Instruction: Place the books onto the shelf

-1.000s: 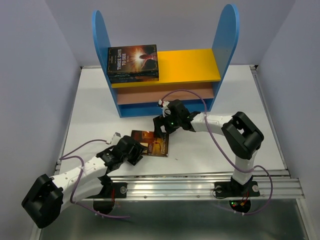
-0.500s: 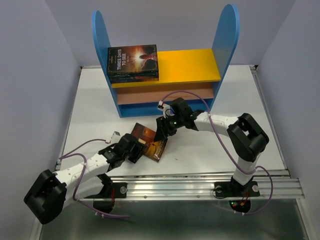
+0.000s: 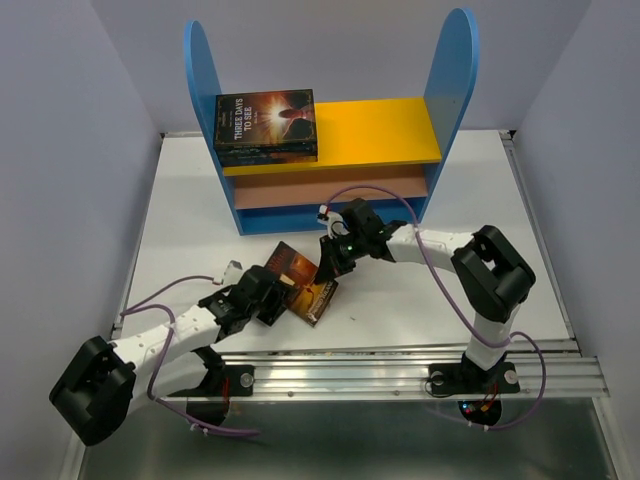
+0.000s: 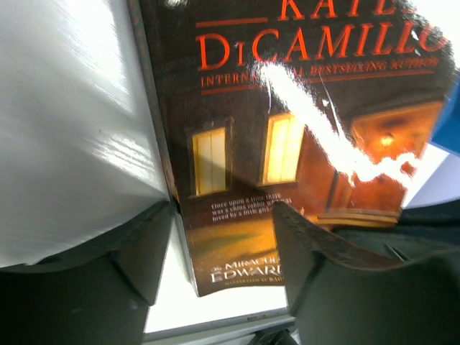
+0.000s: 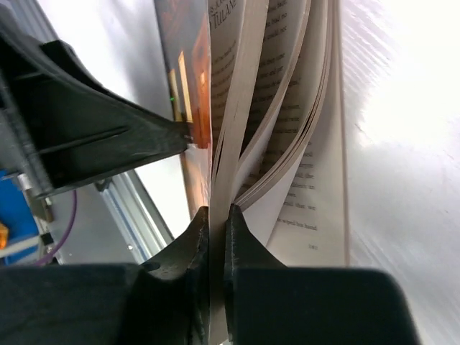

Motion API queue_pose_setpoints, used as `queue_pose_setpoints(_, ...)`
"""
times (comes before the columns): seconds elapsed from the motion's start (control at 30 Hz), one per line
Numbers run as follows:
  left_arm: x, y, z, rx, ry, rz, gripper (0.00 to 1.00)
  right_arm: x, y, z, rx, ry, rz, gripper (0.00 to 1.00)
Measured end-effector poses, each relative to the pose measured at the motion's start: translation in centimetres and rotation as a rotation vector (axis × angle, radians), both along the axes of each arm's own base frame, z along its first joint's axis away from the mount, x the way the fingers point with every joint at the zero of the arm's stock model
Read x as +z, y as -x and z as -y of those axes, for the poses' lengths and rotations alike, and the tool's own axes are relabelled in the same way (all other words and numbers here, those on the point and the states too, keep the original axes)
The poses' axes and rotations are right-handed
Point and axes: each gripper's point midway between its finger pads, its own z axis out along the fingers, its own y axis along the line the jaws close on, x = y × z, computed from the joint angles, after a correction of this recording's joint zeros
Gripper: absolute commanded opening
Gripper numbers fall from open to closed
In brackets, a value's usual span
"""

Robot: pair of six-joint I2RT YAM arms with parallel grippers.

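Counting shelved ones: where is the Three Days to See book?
In the top view, the Three Days to See book lies flat at the left end of the yellow top board, beside the left blue side panel.

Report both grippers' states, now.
Left gripper: open, fingers either side of the book cover, no grip.
Right gripper: shut on a few of the book's pages.

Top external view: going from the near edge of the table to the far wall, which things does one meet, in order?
Metal rail → brown book → blue bottom board → brownish middle board → dark book lying on top.
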Motion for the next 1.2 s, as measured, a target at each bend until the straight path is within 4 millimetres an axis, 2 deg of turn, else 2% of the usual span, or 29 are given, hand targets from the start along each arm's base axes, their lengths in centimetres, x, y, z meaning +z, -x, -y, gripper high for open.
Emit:
queue_pose_setpoints(0.13, 0.9, 0.1, 0.2, -0.022, 0.021, 0.030, 0.93, -0.6, -0.4, 0.3, -0.054, 0.047, -0.004, 0.01)
queue_pose_setpoints(0.23, 2.2, 0.0, 0.5, -0.052, 0.055, 0.088, 0.99, -0.2, -0.8, 0.4, -0.100, 0.063, 0.001, 0.01)
queue_pose_setpoints(0.3, 3.7, 0.0, 0.8, -0.084, 0.086, 0.154, 0.99, 0.4, -0.9, 0.8, -0.135, 0.063, 0.010, 0.01)
queue_pose_setpoints(0.43, 5.7, -0.1, 1.4, -0.148, 0.109, 0.244, 0.99, 2.8, -1.0, 1.9, -0.210, 0.021, 0.014, 0.01)
queue_pose_setpoints(0.7, 7.5, -0.1, 2.1, -0.265, 0.086, 0.345, 0.99, 10.1, -2.0, 2.7, -0.304, -0.180, 0.043, 0.01)
queue_pose_setpoints(0.87, 10.6, -0.3, 3.1, -0.316, 0.141, 0.471, 0.99, 13.6, -1.3, 2.7, -0.291, -0.268, 0.059, 0.01)
queue_pose_setpoints(0.93, 12.3, -0.3, 3.5, -0.338, 0.178, 0.534, 0.97, 14.8, -0.9, 2.6, -0.278, -0.305, 0.058, 0.01)
queue_pose_setpoints(1.03, 14.7, -0.1, 4.1, -0.369, 0.229, 0.621, 0.87, 15.6, -0.4, 2.5, -0.264, -0.336, 0.047, 0.01)
queue_pose_setpoints(1.07, 15.5, -0.1, 4.3, -0.377, 0.246, 0.651, 0.79, 15.8, -0.2, 2.5, -0.260, -0.345, 0.043, 0.01)
queue_pose_setpoints(1.13, 16.7, 0.1, 4.6, -0.391, 0.271, 0.696, 0.73, 15.8, 0.1, 2.5, -0.256, -0.353, 0.028, 0.01)
queue_pose_setpoints(1.2, 17.0, 0.1, 4.6, -0.401, 0.274, 0.716, 0.60, 16.1, 0.2, 2.4, -0.252, -0.369, 0.022, 0.01)
